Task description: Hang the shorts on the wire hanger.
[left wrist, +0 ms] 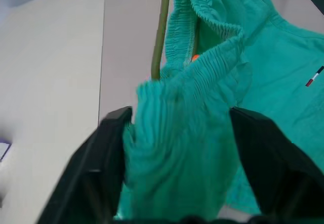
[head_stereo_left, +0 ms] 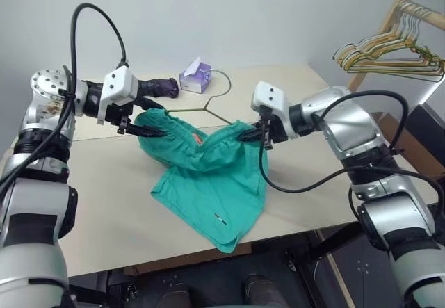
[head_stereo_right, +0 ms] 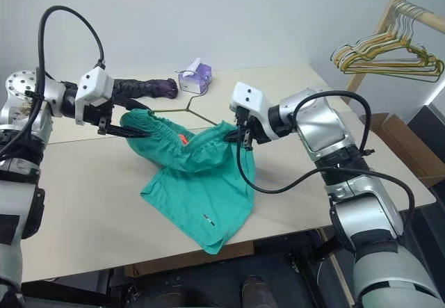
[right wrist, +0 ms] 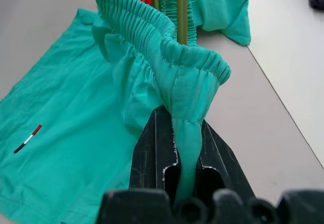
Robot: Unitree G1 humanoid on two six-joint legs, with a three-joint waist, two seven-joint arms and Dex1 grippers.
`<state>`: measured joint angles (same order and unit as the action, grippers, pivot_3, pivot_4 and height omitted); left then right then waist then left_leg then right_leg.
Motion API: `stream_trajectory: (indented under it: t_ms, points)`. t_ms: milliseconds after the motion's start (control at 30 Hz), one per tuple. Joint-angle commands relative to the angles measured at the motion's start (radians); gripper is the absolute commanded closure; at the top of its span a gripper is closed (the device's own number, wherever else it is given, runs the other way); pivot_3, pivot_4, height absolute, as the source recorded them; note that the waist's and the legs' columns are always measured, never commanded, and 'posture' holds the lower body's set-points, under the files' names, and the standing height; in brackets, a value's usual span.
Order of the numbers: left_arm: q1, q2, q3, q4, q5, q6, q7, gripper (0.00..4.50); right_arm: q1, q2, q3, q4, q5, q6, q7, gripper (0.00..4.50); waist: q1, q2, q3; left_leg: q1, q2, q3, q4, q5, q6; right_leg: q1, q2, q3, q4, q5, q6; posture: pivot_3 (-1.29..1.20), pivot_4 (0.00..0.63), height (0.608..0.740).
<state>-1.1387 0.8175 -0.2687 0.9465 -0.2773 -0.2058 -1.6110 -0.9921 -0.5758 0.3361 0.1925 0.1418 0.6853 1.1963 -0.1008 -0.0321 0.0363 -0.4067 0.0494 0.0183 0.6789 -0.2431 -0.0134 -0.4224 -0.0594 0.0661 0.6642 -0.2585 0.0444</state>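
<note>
Right end effector (right wrist: 185, 171) pinched tight on shorts (head_stereo_left: 208, 183) waistband beside wire hanger (head_stereo_left: 215, 110); left end effector (left wrist: 177, 153) spread wide around bunched waistband.

Pale, plain wall (head_stereo_left: 264, 16) across the top of the frame, evenly lit. Beige table (head_stereo_left: 104, 204) across the middle, seam lines over its left part. Purple tissue box (head_stereo_left: 196, 76) near the far edge, upper centre; dark rolled cloth (head_stereo_left: 158, 87) just left of it. Wooden rack (head_stereo_left: 389, 17) at upper right, hung with bunched wire hangers (head_stereo_left: 389, 52). Dark floor (head_stereo_left: 278, 287) along the bottom.
</note>
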Motion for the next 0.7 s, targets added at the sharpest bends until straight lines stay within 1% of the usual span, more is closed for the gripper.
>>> stream_trajectory:
  t_ms: [33,100,200,267,367,433,500,567,700]
  points:
    - [-0.07,0.015,0.124,0.028,-0.028,0.03,0.013,0.01,0.022,-0.028,-0.074,-0.081,0.027,0.067,-0.044,4.5,-0.001,0.0,0.0,0.0,0.0,0.0,0.0,0.0,0.0,0.0,0.0,0.0,0.0,0.0,0.0,-0.07,0.0,0.74]
    - [-0.078,0.015,0.195,0.029,-0.056,0.059,0.037,0.01,0.055,-0.041,-0.106,-0.128,0.036,0.131,-0.081,4.5,-0.002,0.0,0.0,0.0,0.0,0.0,0.0,0.0,0.0,0.0,0.0,0.0,0.0,0.0,0.0,-0.08,0.0,0.74]
    - [-0.032,-0.008,0.294,-0.027,-0.111,0.114,0.086,0.01,0.096,-0.063,-0.187,-0.2,0.05,0.305,-0.187,4.5,-0.004,0.0,0.0,-0.001,0.0,0.0,0.0,0.0,0.0,0.0,0.0,0.0,0.0,0.0,0.0,-0.09,0.0,0.74]
    - [0.041,-0.028,0.346,-0.123,-0.166,0.183,0.077,0.01,0.129,-0.073,-0.271,-0.27,0.061,0.439,-0.271,4.5,-0.002,0.001,-0.001,0.0,0.0,-0.001,0.0,0.0,0.0,0.0,-0.001,0.0,0.0,0.0,0.0,-0.1,0.0,0.74]
    - [0.183,-0.051,0.399,-0.321,-0.246,0.302,0.084,0.01,0.175,-0.092,-0.373,-0.39,0.058,0.626,-0.382,4.5,-0.001,0.001,-0.001,0.0,0.0,-0.001,0.0,0.0,0.0,0.001,-0.001,0.0,0.001,0.0,0.0,-0.11,0.0,0.74]
    - [0.269,-0.075,0.424,-0.44,-0.286,0.359,0.134,0.01,0.185,-0.111,-0.406,-0.448,0.037,0.761,-0.452,4.5,-0.006,0.001,-0.001,0.0,0.0,-0.001,0.0,0.0,0.0,0.001,-0.001,0.0,0.0,0.0,0.0,-0.12,0.0,0.74]
    - [0.351,-0.104,0.443,-0.559,-0.321,0.407,0.183,0.01,0.226,-0.131,-0.433,-0.534,0.002,0.825,-0.535,4.5,-0.011,0.001,-0.001,0.0,0.0,-0.001,0.0,0.0,0.0,0.001,-0.001,0.0,0.001,0.0,0.0,-0.13,0.0,0.74]
    - [0.407,-0.132,0.452,-0.655,-0.344,0.455,0.239,0.01,0.231,-0.111,-0.491,-0.553,-0.021,0.902,-0.61,4.5,-0.019,0.001,-0.001,0.0,0.0,-0.001,0.0,0.0,0.0,0.001,-0.001,0.0,0.0,0.0,0.0,-0.15,0.0,0.74]
    - [0.47,-0.195,0.452,-0.784,-0.372,0.513,0.331,0.01,0.192,-0.037,-0.63,-0.447,-0.142,0.929,-0.833,4.5,-0.031,0.001,-0.002,0.002,-0.001,-0.001,0.0,0.0,0.0,0.003,-0.001,0.001,0.0,0.0,0.0,-0.17,0.0,0.74]
